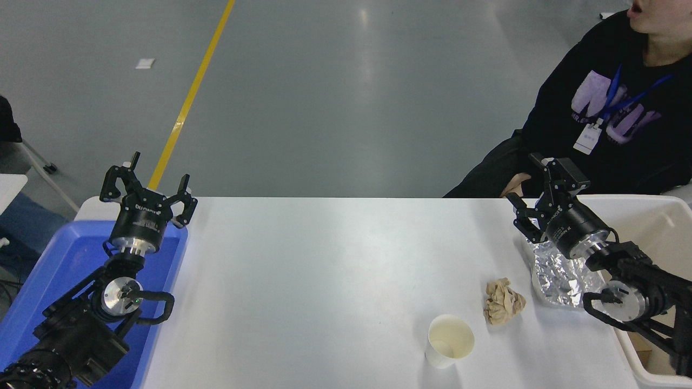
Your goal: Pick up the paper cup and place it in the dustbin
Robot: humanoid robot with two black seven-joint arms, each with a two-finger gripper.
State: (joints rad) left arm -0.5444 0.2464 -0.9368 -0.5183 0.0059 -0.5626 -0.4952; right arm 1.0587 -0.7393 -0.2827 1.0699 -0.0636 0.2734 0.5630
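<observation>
The paper cup (450,341) stands upright near the table's front edge, right of centre, white with a cream inside. The dustbin (654,216) is the large cream-white bin at the table's right end, partly cut off by the picture's edge. My right gripper (532,192) is open and empty, high at the table's far right edge, well beyond the cup and beside the bin's left wall. My left gripper (147,181) is open and parked at the far left over the blue tray.
A crumpled brown paper ball (503,301) lies just right of and beyond the cup. A crinkled silver foil tray (559,273) lies under my right wrist. A blue tray (59,259) sits at the left. A person in black (600,124) sits at the far right.
</observation>
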